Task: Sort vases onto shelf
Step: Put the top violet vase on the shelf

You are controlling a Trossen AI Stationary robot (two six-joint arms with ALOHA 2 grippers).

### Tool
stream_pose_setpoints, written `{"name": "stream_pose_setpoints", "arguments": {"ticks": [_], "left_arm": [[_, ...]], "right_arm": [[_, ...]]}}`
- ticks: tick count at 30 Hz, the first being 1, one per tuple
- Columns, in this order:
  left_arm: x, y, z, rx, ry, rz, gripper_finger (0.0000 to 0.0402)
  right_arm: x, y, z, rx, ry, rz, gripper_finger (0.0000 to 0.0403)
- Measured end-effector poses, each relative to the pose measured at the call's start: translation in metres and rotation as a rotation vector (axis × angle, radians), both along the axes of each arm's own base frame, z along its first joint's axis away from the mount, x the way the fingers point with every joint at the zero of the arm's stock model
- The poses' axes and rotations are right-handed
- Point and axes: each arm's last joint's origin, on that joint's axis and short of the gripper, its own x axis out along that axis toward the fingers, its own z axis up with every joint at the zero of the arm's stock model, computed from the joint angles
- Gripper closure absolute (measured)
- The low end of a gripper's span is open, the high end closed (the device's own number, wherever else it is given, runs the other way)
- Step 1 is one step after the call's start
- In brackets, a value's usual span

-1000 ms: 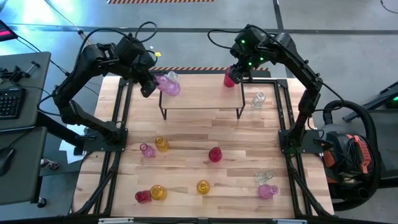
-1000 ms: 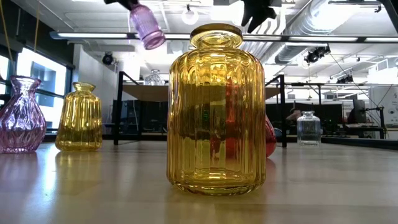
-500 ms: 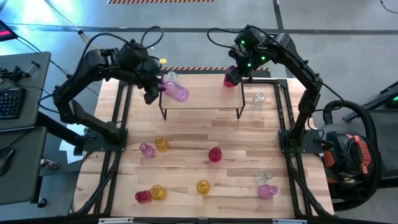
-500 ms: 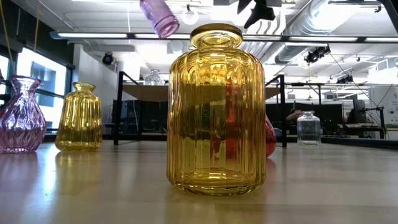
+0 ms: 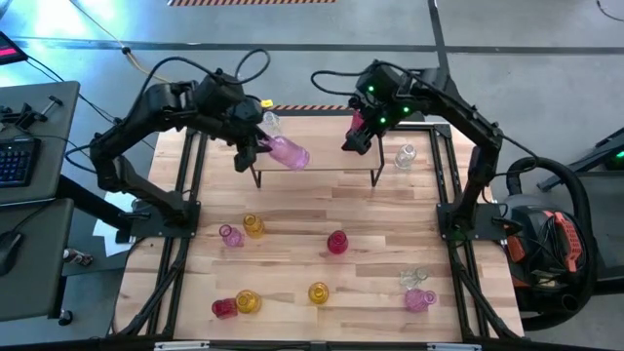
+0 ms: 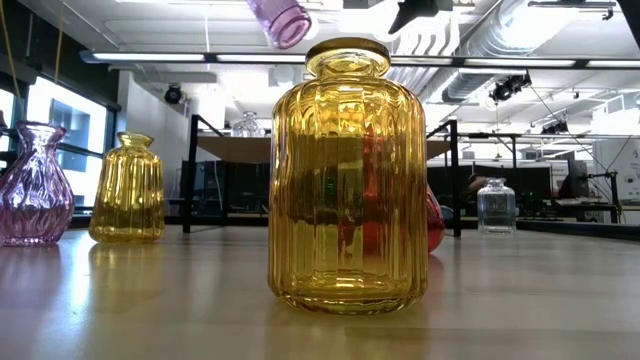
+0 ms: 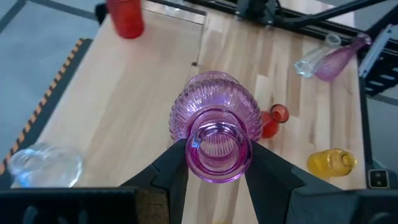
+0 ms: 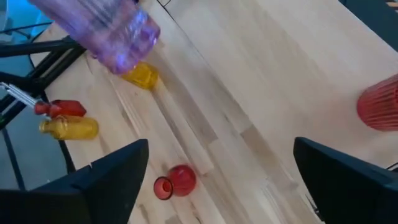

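The shelf (image 5: pixel 322 156) stands at the table's far middle. On it stand a clear vase (image 5: pixel 270 121) at its far left corner and a red vase (image 5: pixel 358 121) at its far right. My left gripper (image 5: pixel 265 145) is shut on a purple ribbed vase (image 5: pixel 291 153), held high over the shelf's left half. That vase also shows at the top of the low view (image 6: pixel 282 18). My right gripper (image 5: pixel 349 144) hangs open over the shelf's right part, just near of the red vase (image 8: pixel 379 102), with nothing between its fingers (image 8: pixel 118 177). My left gripper pinches the purple vase's neck (image 7: pixel 217 163), just under the rim, between its two fingers (image 7: pixel 177 171). The fingers slant down from the table's left side. The vase is lifted clear above the shelf and tilted, its mouth toward the gripper and its base pointing down toward the right.
A clear vase (image 5: pixel 406 154) stands on the table right of the shelf. Several more vases are scattered over the table's near half, among them a red one (image 5: pixel 337 242), a yellow one (image 5: pixel 253 226) and a pink one (image 5: pixel 419 298). A yellow vase (image 6: pixel 345 175) fills the low view.
My left gripper has carried the purple vase toward the table's right, from beside the shelf's left end to over its top, tipping it further. My right gripper has drawn back from the red vase toward the left and near side; the red vase stays standing on the shelf.
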Motion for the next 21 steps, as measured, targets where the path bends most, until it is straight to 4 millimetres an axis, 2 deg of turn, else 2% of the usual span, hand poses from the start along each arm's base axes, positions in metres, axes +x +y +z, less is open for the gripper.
{"name": "stream_pose_setpoints", "arguments": {"ticks": [3,7,15,21], "left_arm": [[0.011,0.0,-0.003,-0.002,-0.01,-0.025,0.0279],[0.024,0.002,-0.01,0.003,0.011,-0.05,0.0279],[0.045,0.009,-0.021,0.02,0.019,-0.068,0.0279],[0.046,0.014,-0.021,0.04,0.014,-0.069,0.0279]], "right_arm": [[0.002,0.005,0.0,-0.012,0.001,0.024,0.0026],[0.008,0.006,0.003,-0.151,-0.036,0.077,0.0027],[0.024,0.0,0.019,-0.264,-0.249,0.038,0.0027],[0.03,0.0,0.029,-0.321,-0.357,0.063,0.0027]]}}
